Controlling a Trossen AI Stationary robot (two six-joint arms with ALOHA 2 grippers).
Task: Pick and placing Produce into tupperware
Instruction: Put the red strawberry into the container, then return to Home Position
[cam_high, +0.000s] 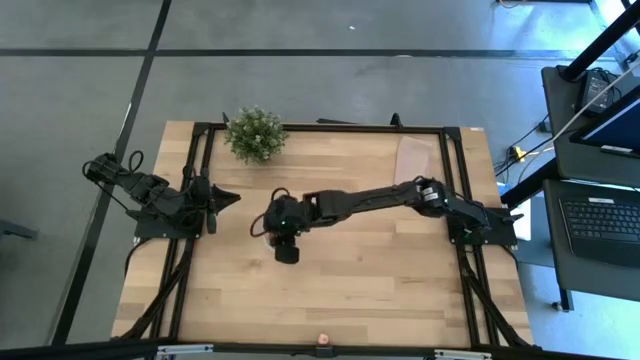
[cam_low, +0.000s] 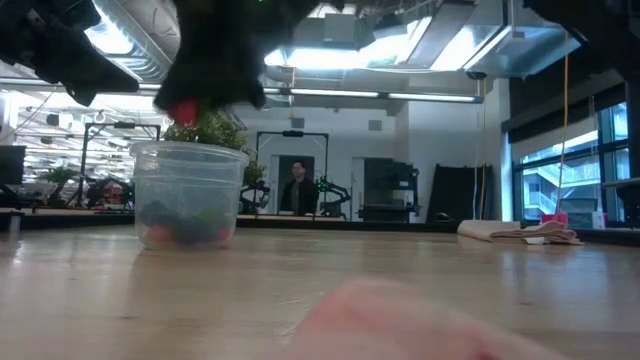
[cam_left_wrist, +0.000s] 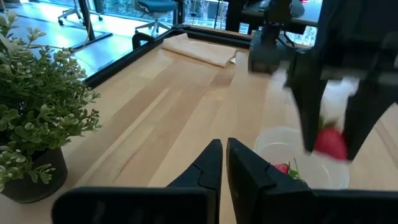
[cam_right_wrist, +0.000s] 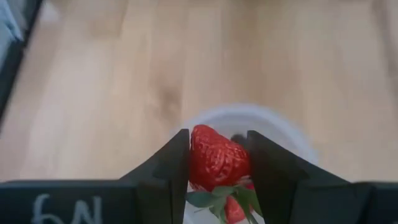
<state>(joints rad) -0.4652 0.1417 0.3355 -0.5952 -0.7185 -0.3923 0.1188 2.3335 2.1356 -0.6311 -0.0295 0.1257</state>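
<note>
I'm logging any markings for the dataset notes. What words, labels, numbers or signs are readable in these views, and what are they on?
Pale handwritten marks, roughly "6N", on the dark body of the right gripper, which is shut on a strawberry above the tupperware; they are cut off and not surely legible.
No other readable text: none on the tupperware, the potted plant or the table.

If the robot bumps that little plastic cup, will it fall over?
Probably it slides before it tips. The cup looks thin and see-through, so likely light, but it is wide, and fruit sits low in it. The right tool, holding a strawberry above it, should lower gently.
</note>
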